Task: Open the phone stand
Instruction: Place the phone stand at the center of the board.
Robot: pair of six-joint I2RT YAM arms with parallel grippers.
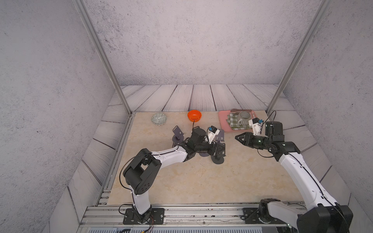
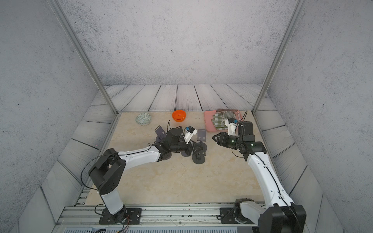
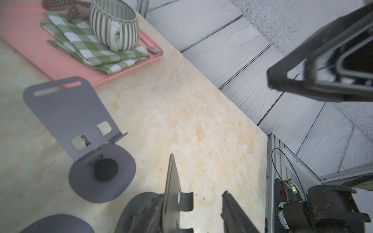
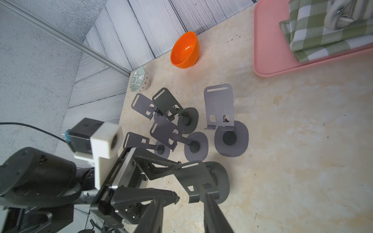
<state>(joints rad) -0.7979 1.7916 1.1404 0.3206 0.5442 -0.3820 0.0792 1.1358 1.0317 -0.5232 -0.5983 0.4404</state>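
grey sheet metal, dark and thin, made up the phone stand. in both top views it stood mid-worktop, right under the left tool. the right tool hovered near it with a gap between them and carried nothing. other stands, already opened, stood just behind. an orange bowl and a pink tray sat further back.

in the left wrist view the left tool's jaws stood apart. the stand's back plate, seen edge-on, lay against one finger, while the other finger was clear of it, so nothing was clamped.

in the right wrist view the plate stood raised off its round base, so the stand looked opened or close to it. the right tool's jaws were partly apart and empty. one tip overlapped the stand's lip in that view, though the top views showed them apart.

the risk lay in the retreat. a careless pull-back could drag the plate along with the finger it leaned on, folding it down again or tipping the light stand. a sideways swing could knock the neighbouring stands just beside it. the right tool, coming any nearer, might shove the base.
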